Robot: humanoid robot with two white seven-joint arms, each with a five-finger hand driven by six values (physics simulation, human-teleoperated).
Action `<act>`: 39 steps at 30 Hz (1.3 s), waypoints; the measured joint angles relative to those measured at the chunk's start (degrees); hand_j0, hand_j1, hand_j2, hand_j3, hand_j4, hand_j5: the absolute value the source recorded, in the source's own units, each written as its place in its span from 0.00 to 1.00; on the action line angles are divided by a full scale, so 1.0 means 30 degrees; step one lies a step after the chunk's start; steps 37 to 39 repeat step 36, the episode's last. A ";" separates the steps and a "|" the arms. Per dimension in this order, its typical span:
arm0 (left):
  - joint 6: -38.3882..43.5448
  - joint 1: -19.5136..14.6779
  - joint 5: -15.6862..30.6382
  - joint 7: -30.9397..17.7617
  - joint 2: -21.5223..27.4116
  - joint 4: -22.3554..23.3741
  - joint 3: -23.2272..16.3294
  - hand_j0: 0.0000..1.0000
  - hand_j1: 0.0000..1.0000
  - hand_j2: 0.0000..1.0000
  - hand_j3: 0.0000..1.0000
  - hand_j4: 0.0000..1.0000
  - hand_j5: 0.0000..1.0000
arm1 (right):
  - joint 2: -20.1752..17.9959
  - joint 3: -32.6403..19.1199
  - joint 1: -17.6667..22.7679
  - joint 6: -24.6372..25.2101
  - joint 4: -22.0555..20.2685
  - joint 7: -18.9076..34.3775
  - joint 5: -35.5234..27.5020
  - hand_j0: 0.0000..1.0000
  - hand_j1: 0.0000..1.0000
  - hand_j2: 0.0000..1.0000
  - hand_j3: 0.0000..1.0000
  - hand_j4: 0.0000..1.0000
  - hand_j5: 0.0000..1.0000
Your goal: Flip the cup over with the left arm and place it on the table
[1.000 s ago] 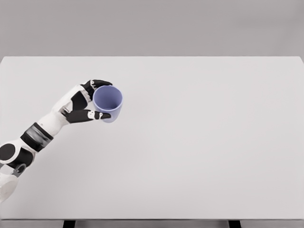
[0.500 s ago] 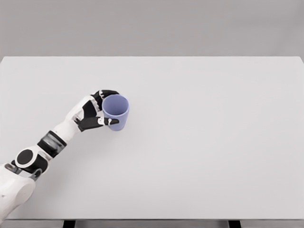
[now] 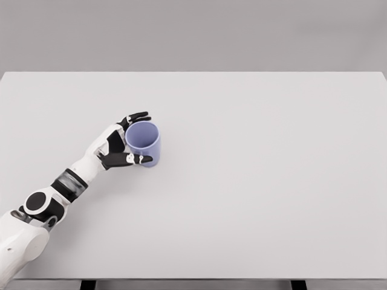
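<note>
Near edge: the front rim of the table (image 3: 193, 275) is seen at the bottom of the head view, with two dark supports showing beneath it at 5 and 7 o'clock.
Left arm: a white arm with black joints is seen entering from 8 o'clock and reaching toward 10 o'clock.
Left hand (image 3: 121, 144): the fingers are open around the cup, thumb on the near side, other fingers clear of the far rim; the cup is released.
Cup (image 3: 145, 144): a lavender cup is found upright, mouth up, on the table surface, left of centre at about 9 o'clock.
Surface: a plain, pale grey tabletop is noted.
Room: a flat grey wall (image 3: 193, 33) is seen behind the far edge at 12 o'clock.
</note>
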 measured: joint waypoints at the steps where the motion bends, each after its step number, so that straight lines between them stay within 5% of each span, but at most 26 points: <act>1: -0.0014 0.0000 -0.0052 0.0017 0.0003 -0.0006 -0.0007 1.00 1.00 1.00 1.00 1.00 1.00 | 0.0000 0.0001 0.0000 0.0000 0.0000 0.0000 0.0000 1.00 1.00 1.00 1.00 1.00 1.00; 14: -0.0214 0.0528 -0.0156 -0.0062 0.0397 -0.0456 0.0123 1.00 1.00 1.00 1.00 1.00 1.00 | 0.0000 0.0000 0.0000 0.0000 0.0000 0.0000 0.0000 1.00 1.00 1.00 1.00 1.00 1.00; 26: -0.0387 0.0937 0.1487 -0.0175 0.4291 -0.1448 0.0652 1.00 1.00 1.00 1.00 1.00 1.00 | 0.0000 0.0000 0.0000 0.0000 0.0000 0.0000 0.0000 1.00 1.00 1.00 1.00 1.00 1.00; 34: -0.5270 0.0791 0.1591 -0.5627 0.8342 -0.1771 0.2160 1.00 1.00 1.00 1.00 1.00 1.00 | 0.0000 0.0001 0.0000 0.0000 0.0000 0.0000 0.0000 1.00 1.00 1.00 1.00 1.00 1.00; 39: -0.5906 0.0792 0.1478 -0.6258 0.8737 -0.1746 0.2279 1.00 1.00 1.00 1.00 1.00 1.00 | 0.0000 0.0003 0.0000 0.0000 0.0001 0.0000 0.0001 1.00 1.00 1.00 1.00 1.00 1.00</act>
